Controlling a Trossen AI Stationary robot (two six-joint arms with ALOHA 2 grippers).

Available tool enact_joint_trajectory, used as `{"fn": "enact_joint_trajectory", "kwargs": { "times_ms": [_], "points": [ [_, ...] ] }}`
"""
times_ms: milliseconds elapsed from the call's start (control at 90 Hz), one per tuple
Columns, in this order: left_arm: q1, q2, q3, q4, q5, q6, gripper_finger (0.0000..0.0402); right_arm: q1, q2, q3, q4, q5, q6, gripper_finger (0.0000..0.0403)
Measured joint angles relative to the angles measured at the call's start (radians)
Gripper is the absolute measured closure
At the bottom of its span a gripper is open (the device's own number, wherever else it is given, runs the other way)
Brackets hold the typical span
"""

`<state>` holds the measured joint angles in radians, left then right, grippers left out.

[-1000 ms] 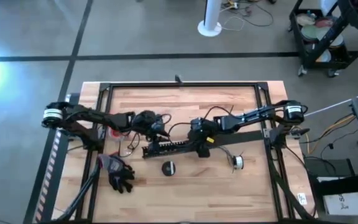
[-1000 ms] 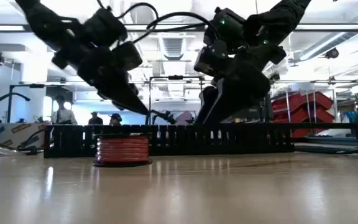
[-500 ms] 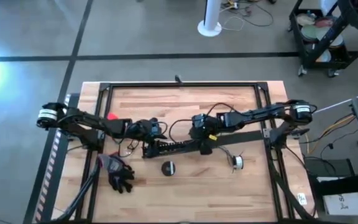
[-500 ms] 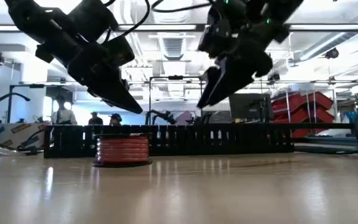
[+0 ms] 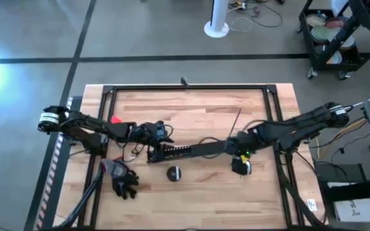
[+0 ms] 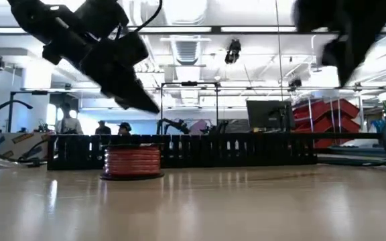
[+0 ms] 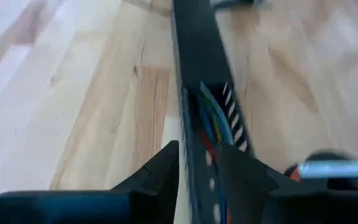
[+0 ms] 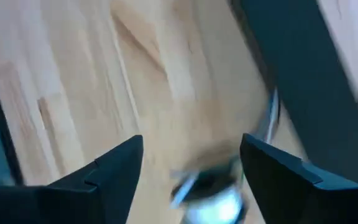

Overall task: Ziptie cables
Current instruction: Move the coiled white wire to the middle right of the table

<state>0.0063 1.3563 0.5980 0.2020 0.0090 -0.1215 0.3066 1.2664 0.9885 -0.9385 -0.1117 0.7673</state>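
Moved: right gripper (image 5: 236,149) has swung away from the duct's (image 5: 185,151) middle to the white spool, fingers spread wide.
Left gripper (image 7: 197,163): narrowly parted, straddling duct's left end.
Cables (image 7: 211,119): coloured wires inside duct.

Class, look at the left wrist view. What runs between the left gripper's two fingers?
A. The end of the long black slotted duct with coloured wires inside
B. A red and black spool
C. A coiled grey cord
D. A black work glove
A: in the left wrist view the long black duct runs straight out from between the open jaws of the left gripper, with coloured wires showing in its channel.
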Motion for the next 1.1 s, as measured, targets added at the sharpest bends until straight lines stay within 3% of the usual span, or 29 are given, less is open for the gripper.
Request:
{"fn": "enact_joint_trajectory", "kwargs": {
  "times_ms": [167,400,656,889,1100],
  "points": [
    [-0.004,0.000,0.032,-0.003,0.020,-0.014,0.0306,0.089,-0.001,-0.003,-0.108,0.058,0.380,0.0143],
    [-0.006,0.000,0.042,-0.003,0.062,0.008,0.0306,0.152,0.055,-0.037,-0.127,0.083,0.682,0.0101],
    [-0.006,0.000,0.037,-0.002,0.043,0.060,0.0306,0.151,0.125,-0.063,-0.119,0.035,0.813,0.0075],
    [-0.006,0.000,0.028,-0.001,0.043,0.074,0.0306,0.144,0.195,-0.066,-0.066,0.031,0.844,0.0120],
    [-0.020,0.000,0.006,-0.001,0.042,0.034,0.0306,0.137,0.260,-0.067,-0.066,0.018,0.841,0.0215]
  ]
}}
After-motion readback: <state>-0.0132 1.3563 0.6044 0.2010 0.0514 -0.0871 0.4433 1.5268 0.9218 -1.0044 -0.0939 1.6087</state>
